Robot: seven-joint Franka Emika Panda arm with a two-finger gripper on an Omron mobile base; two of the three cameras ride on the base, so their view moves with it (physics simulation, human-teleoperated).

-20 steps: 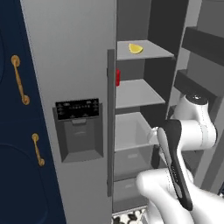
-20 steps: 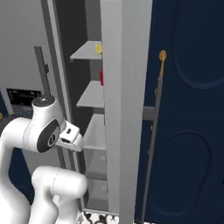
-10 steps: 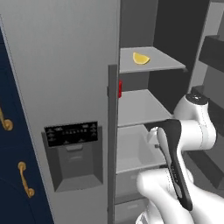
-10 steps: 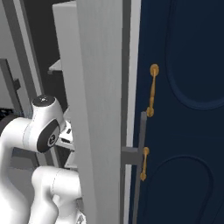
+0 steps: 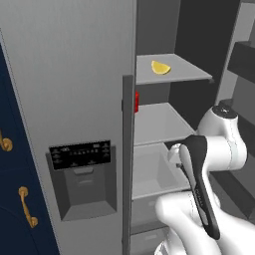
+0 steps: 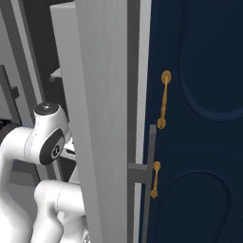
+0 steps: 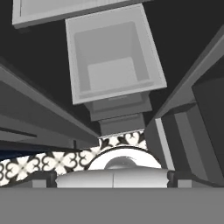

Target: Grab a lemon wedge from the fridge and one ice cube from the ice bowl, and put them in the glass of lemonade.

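left base view: the open fridge (image 5: 89, 74) shows a lemon wedge (image 5: 160, 67) on its upper shelf, a small red item (image 5: 136, 101) at the door edge, and the white arm low right. since before, the whole picture has shifted closer.

right base view: the fridge door (image 6: 102, 118) blocks the interior beside a navy cabinet (image 6: 199, 95).

hand view: looks onto a grey drawer (image 7: 114, 57); the gripper's jaws are closed together, empty.

Yellow lemon wedge (image 5: 160, 67) on upper shelf, open grey fridge (image 5: 74, 74).

No legible txt; fridge (image 5: 74, 74) dispenser panel (image 5: 79, 151) marks too blurry to read.
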